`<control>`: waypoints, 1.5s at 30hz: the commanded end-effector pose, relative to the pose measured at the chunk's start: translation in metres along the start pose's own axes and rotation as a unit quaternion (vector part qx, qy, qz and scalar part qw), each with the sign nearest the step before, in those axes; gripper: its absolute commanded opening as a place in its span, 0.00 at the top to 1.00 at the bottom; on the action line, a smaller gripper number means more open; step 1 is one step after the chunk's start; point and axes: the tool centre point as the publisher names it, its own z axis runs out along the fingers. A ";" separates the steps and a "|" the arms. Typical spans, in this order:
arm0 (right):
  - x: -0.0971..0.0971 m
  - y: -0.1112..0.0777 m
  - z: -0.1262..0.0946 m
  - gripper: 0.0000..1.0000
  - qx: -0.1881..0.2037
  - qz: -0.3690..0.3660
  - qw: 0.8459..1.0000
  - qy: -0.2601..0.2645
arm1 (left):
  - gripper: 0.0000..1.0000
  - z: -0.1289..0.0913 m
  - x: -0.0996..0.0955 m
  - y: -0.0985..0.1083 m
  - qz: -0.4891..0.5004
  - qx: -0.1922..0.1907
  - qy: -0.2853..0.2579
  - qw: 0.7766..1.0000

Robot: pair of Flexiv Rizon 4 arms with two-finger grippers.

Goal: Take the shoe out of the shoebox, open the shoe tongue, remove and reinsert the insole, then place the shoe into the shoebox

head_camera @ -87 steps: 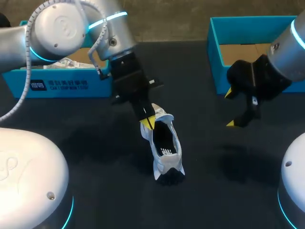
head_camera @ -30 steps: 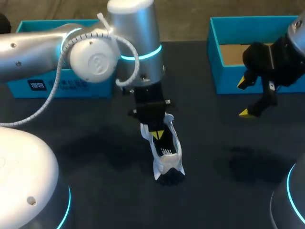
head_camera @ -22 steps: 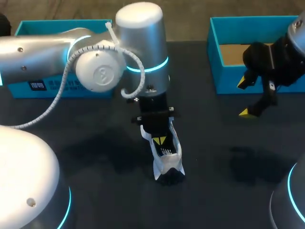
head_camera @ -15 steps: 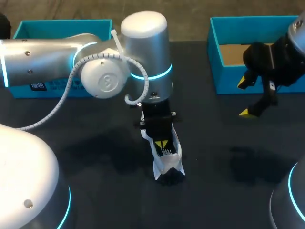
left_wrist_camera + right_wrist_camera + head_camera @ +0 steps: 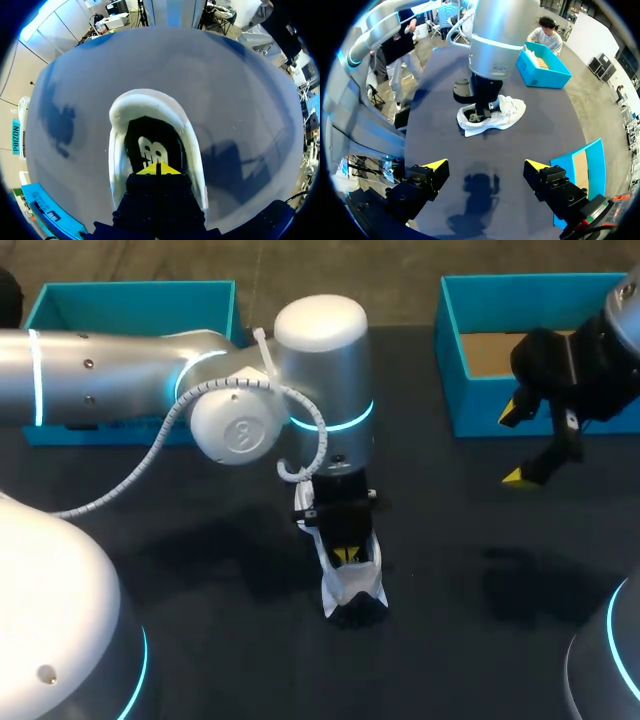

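The left gripper [image 5: 156, 169], tips pressed together, sits inside the white fabric sneaker [image 5: 347, 586]. The right gripper [image 5: 485, 164] hangs spread, well apart.

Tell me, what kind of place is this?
Probably a robot practice lab: over a dark table, the left gripper sits inside a white shoe, and the right gripper hangs open near a blue shoebox.

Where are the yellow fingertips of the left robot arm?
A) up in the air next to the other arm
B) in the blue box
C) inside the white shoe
C: the left gripper sits down inside the opening of the white shoe, above its dark insole.
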 end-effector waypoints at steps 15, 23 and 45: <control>-0.003 0.002 0.002 0.00 0.003 0.001 1.000 0.002 | 1.00 -0.005 -0.012 -0.015 0.010 0.003 -0.021 1.000; -0.003 0.002 0.002 0.00 0.003 0.001 1.000 0.002 | 1.00 0.011 -0.014 -0.022 0.013 0.009 -0.019 1.000; -0.003 0.002 0.002 0.00 0.003 0.001 1.000 0.002 | 1.00 -0.004 -0.008 -0.010 0.007 -0.009 -0.044 0.999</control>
